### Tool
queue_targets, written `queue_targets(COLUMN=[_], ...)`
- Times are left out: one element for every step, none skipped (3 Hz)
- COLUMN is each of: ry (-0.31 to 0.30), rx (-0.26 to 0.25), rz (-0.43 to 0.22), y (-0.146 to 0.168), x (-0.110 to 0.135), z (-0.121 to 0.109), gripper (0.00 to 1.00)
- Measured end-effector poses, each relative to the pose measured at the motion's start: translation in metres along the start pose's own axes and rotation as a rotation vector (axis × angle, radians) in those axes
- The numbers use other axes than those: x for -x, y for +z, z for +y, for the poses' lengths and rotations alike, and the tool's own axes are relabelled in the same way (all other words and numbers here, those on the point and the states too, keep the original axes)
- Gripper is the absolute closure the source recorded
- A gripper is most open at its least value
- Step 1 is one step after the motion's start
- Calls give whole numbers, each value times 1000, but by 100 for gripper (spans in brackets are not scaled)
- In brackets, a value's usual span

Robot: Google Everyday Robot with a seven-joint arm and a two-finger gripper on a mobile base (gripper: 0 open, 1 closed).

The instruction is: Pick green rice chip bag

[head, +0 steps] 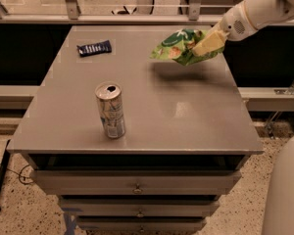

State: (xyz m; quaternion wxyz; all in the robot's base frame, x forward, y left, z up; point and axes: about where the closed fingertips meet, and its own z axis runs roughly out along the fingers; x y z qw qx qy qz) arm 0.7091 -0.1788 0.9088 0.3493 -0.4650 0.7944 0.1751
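Observation:
The green rice chip bag (179, 45) is a crinkled light-green snack bag with pictured tan chips. It hangs in the air above the far right part of the grey table (186, 111), with its shadow on the tabletop below. My gripper (207, 42) reaches in from the upper right on a white arm and is shut on the bag's right end, holding it lifted.
An opened silver can (110, 110) stands upright at the front left of the table. A small dark blue wrapper (94, 48) lies at the far left. The table has drawers below its front edge. A railing runs behind the table.

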Motion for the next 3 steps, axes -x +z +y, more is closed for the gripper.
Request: queue_targets(ry=[-35,-58,-60], rx=[-29,-63,-64], rz=[-56,-119,-120], y=[-40,-77,-78], x=[24,54,55], z=[17,29,30], gripper=[100,100,100])
